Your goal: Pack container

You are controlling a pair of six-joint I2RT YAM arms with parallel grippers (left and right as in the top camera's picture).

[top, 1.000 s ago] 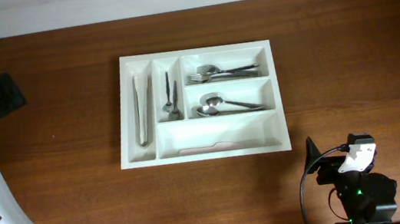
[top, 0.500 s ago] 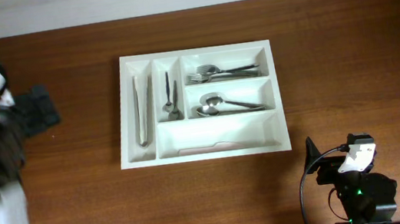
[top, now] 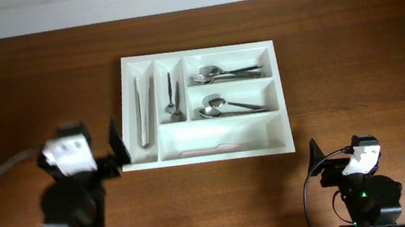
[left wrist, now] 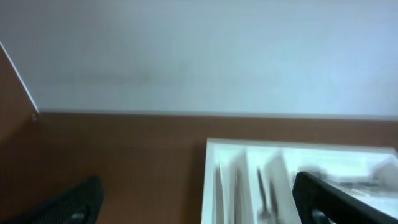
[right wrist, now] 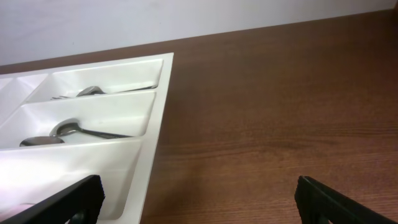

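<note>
The container (top: 194, 52) is a white tray lying mid-table. Its compartments hold tongs (top: 143, 112), small cutlery (top: 172, 98), forks (top: 224, 72) and spoons (top: 225, 107); something pale lies in the long front slot (top: 215, 149). My left gripper (top: 116, 152) hangs open just off the tray's front left corner, nothing between its fingers. The left wrist view is blurred and shows the container (left wrist: 211, 180) ahead of the open left gripper (left wrist: 199, 211). My right gripper (top: 317, 163) rests open by the front right corner. In its wrist view the open right gripper (right wrist: 199, 205) has the container's right wall (right wrist: 155, 118) ahead of it.
Brown wooden table (top: 353, 62) all around the tray, with a white wall along the far edge (right wrist: 186, 18). The right arm's base (top: 366, 198) sits at the front right, the left arm's body (top: 71, 213) at the front left.
The left arm has swung from the table's far left edge down to the tray's front left corner. The right arm has not moved.
</note>
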